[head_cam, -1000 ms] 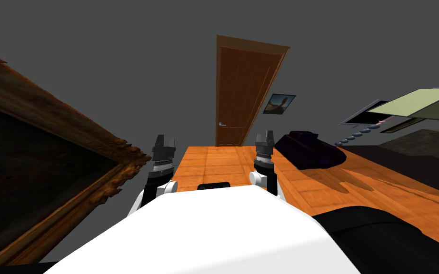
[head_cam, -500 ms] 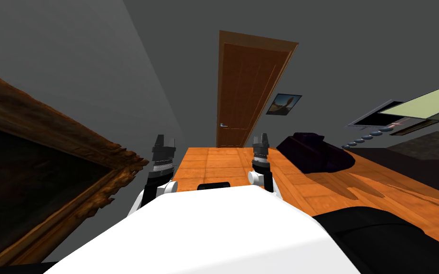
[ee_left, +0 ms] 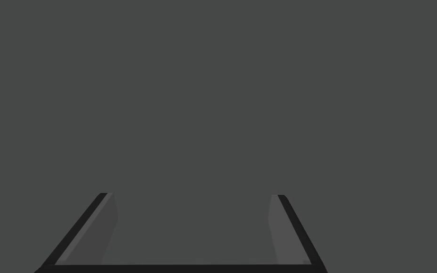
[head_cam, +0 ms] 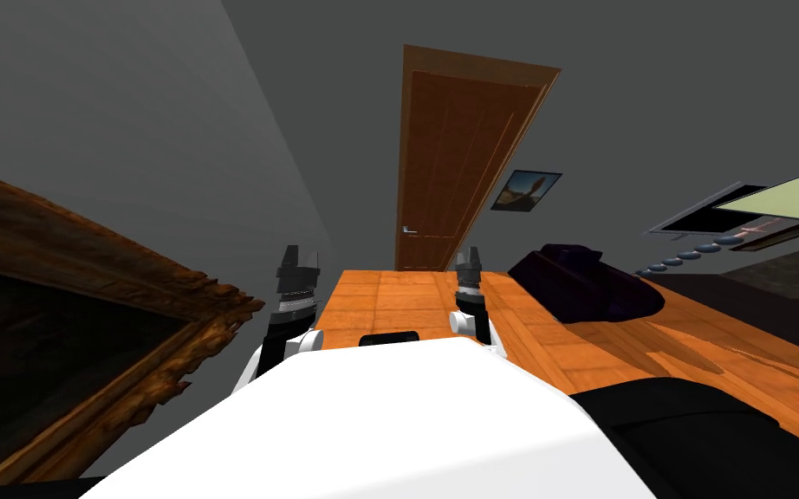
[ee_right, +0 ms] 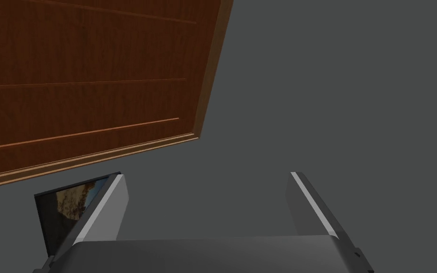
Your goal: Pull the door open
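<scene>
Brown panelled door [head_cam: 463, 165], apparently shut, well ahead of both hands. Judged rigid and heavy, swinging on hinges. The best hold is the small lever handle [head_cam: 408, 230], ahead of the right hand [head_cam: 469, 256] and towards the left hand [head_cam: 300, 258]. Both hands are open and empty. The head view locates the handle; the right wrist view adds the panel grooves and a framed picture [ee_right: 66, 208].

Open floor [head_cam: 389, 294] up to door [head_cam: 454, 165], dark furniture [head_cam: 584, 286] right, framed painting [head_cam: 86, 251] left
</scene>
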Motion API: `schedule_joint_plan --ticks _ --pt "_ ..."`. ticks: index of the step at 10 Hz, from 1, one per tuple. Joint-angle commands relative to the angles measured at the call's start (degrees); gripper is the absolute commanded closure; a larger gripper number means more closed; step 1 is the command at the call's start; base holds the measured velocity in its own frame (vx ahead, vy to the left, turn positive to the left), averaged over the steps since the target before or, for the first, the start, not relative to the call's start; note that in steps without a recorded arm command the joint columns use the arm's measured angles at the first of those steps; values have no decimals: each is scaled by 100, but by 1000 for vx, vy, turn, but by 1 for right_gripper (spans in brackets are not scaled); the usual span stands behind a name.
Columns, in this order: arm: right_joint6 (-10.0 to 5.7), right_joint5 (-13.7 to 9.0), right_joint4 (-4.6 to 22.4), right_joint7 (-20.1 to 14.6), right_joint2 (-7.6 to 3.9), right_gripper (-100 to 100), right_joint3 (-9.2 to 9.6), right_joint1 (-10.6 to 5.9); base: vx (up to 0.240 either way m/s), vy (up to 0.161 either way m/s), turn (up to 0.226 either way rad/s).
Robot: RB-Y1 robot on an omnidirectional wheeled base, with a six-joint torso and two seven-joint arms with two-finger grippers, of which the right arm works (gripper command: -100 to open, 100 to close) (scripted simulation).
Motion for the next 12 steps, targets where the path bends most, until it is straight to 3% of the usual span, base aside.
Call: schedule_joint_plan --ticks 1,12 --pt "10 9 165 -22 -8 -100 -1 -78 93 9 23" --pt "-236 29 1655 -267 -138 -100 -74 -571 99 12 26"
